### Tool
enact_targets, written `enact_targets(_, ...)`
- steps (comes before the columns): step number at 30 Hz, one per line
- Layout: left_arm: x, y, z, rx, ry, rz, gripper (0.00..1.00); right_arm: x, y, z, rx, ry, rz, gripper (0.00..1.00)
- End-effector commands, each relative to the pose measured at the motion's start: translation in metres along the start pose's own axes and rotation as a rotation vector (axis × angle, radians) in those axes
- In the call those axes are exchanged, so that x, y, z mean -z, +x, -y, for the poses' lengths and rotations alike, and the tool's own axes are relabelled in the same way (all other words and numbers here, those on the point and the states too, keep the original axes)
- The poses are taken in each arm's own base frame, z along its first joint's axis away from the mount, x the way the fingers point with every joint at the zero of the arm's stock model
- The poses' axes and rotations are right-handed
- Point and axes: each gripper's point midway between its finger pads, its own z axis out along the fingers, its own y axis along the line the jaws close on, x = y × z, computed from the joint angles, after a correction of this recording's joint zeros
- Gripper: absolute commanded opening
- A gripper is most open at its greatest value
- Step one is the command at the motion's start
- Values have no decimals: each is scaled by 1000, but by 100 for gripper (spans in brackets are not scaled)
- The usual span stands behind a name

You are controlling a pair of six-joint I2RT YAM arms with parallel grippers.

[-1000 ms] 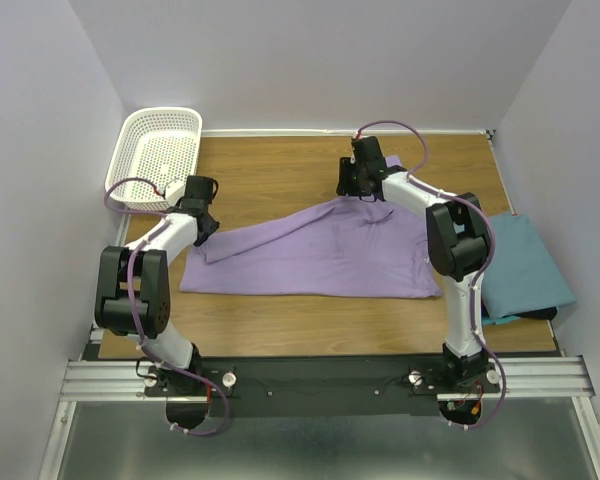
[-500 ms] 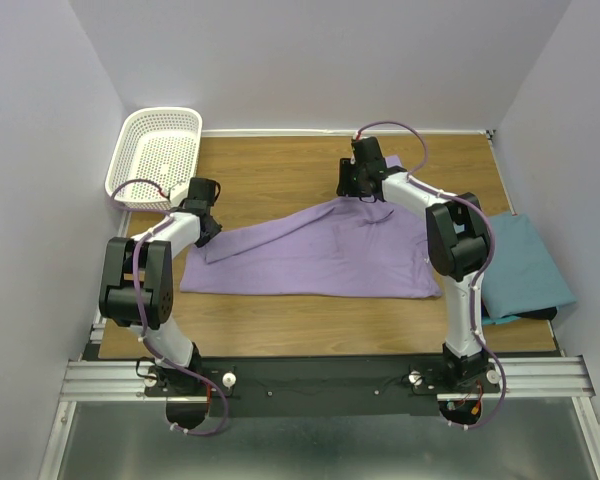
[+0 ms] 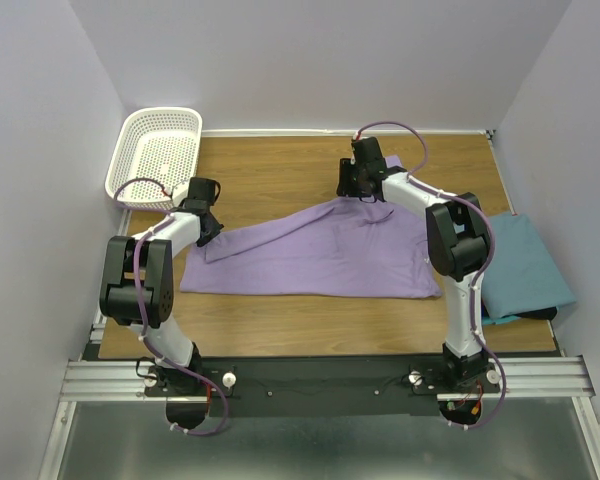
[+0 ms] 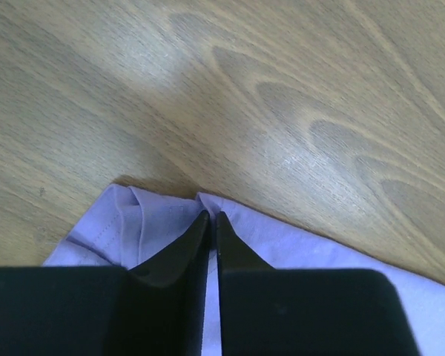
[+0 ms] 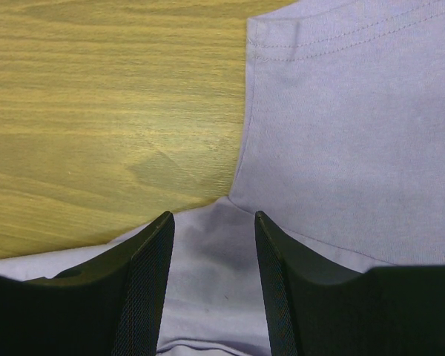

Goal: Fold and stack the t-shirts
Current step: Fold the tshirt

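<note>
The purple shirt [image 3: 320,258] lies spread but rumpled across the middle of the worktop [image 3: 280,165]; the teal shirt [image 3: 525,262] sits at the right edge, apparently folded; the basket [image 3: 165,110] stands at the far left corner, apart from both. The left jaws are pressed together on the purple shirt's left corner, with a thin sliver of cloth pinched between them in the left wrist view; the right jaws stand apart, low over the far edge where a sleeve meets the body, gripping nothing. The step in hand looks like taking two holds so the shirt can be drawn flat or folded over; to do it well, the right jaws should close on the stitched edge itself rather than on the bunched fold beside it, and take only the layers meant to lift; both arms should then rise together and pull evenly, so the cloth goes taut without slipping from the shallow left pinch; a deeper bite there would be safer.
</note>
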Motion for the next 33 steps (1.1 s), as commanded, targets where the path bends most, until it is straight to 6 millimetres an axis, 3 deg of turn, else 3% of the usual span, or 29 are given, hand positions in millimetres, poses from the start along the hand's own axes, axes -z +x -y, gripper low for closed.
enact_targets(1, 16, -21, 20, 4, 85, 46, 8, 12, -13, -5, -17, -25, 33, 55)
enact_targets(3, 24, -29, 24, 0, 110, 64, 1, 12, -15, -5, -20, -26, 36, 55)
enact_targets(8, 44, -44, 35, -3, 172, 101, 0, 13, -15, -6, -19, -28, 37, 55)
enact_targets(15, 72, -36, 53, -37, 314, 97, 0, 13, -16, -6, -23, -33, 37, 55)
enact_targets(23, 96, -3, 53, -66, 434, 58, 0, 15, -18, -7, -24, -36, 42, 55)
enact_targets(33, 90, 62, 24, -64, 420, -90, 0, 15, -18, -8, -28, -38, 42, 55)
